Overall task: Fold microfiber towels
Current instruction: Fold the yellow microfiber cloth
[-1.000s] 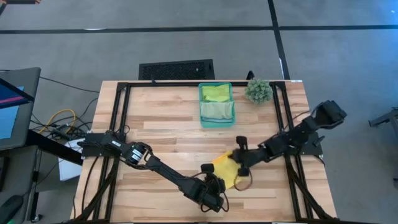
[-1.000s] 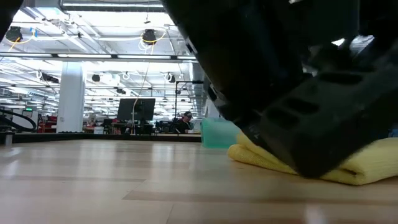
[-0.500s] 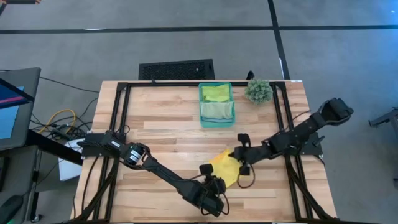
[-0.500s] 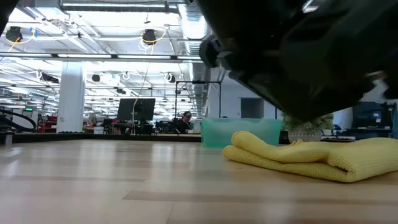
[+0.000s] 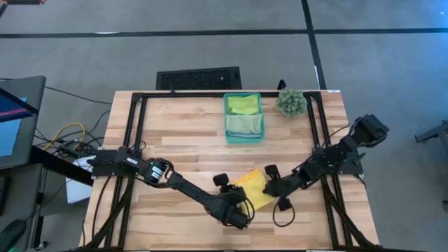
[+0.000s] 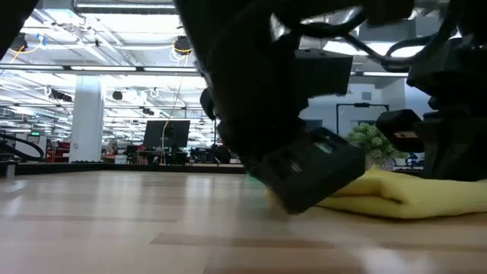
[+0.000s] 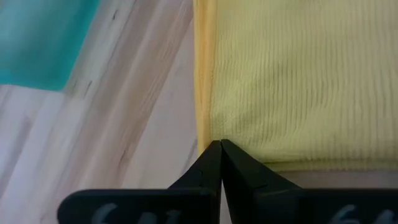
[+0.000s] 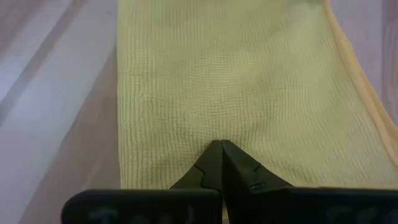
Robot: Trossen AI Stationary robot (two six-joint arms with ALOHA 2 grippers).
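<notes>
folded yellow towel [image 5: 253,190] flat on table [image 5: 182,136], well in front of teal bin [image 5: 243,130], toward near edge. left gripper [image 5: 241,201] at towel's left corner, fingers [image 7: 211,163] closed together, tips at the hem; grip on fabric not discernible. right gripper [image 5: 269,187] at towel's right edge, fingers [image 8: 231,163] closed together, tips down on the cloth; nothing lifted. two more towels in bin: lime green towel [image 5: 243,104] in rear compartment, pale green towel [image 5: 244,125] in front one. plant [image 5: 290,101] just right of bin.
</notes>
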